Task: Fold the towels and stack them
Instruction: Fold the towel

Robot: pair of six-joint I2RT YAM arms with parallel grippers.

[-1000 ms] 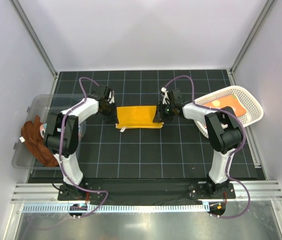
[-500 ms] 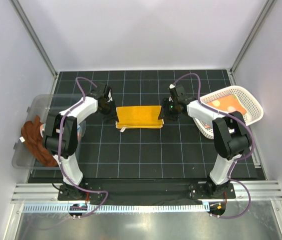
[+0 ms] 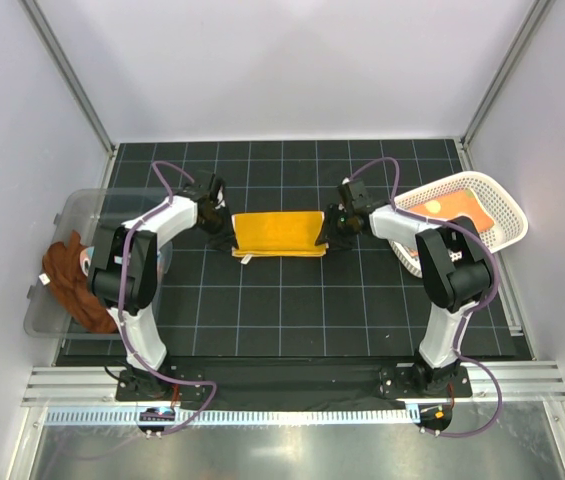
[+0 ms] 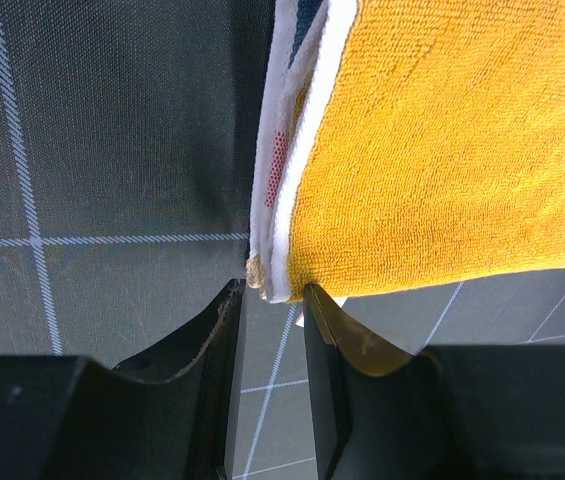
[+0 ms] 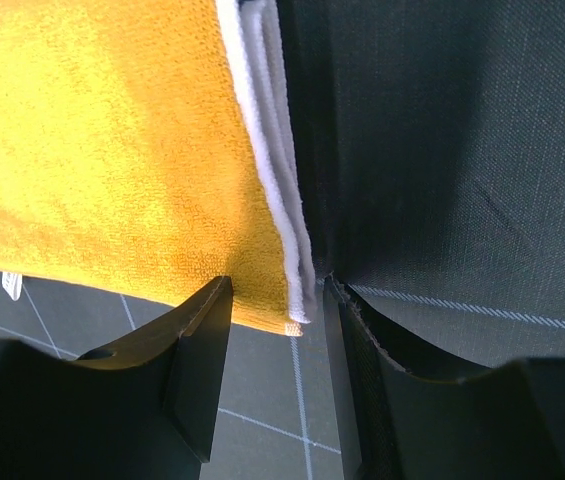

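Yellow-orange towel lies folded mid-bench, left tool at its 9 o'clock end, right tool at 3 o'clock, each narrowly parted astride a corner, unclamped — a shallow pinch could lift one layer and unfold it.

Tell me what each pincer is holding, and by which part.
Neither is holding anything. Left pincer and right pincer each straddle an end corner of the flat yellow-orange towel, jaws partly apart; no clamp shows.
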